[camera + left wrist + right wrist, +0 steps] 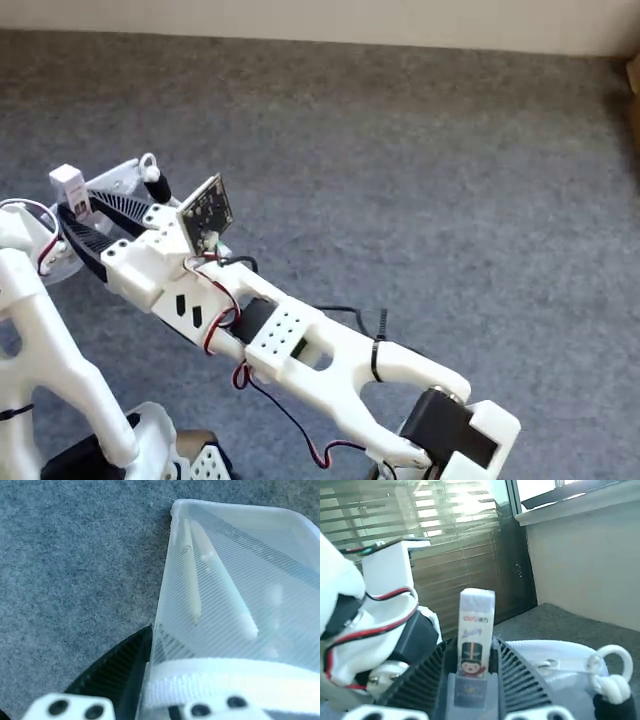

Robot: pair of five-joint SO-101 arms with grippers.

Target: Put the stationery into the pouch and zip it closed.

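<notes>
Grey carpet (450,150) is being used as the work surface, with a pale wall running along its far edge. The pouch (240,580) — clear, striped mesh — is being held above the carpet by the left gripper (145,670), whose jaws are being pressed together on the pouch's white zip band (225,677). Two pens (192,575) are being carried inside the pouch, lying side by side and pointing toward its closed end.

The right gripper (70,215) is being held just beside the pouch's zip edge, with its black ribbed jaws being squeezed onto a white eraser (476,625). The eraser is being gripped upright — its top is sticking out past the jaws and it is outside the pouch. The ring-shaped zip pull (612,662) is being seen at the pouch's rim, just beyond the eraser. Slatted blinds (445,510) are hanging behind the pouch.
</notes>
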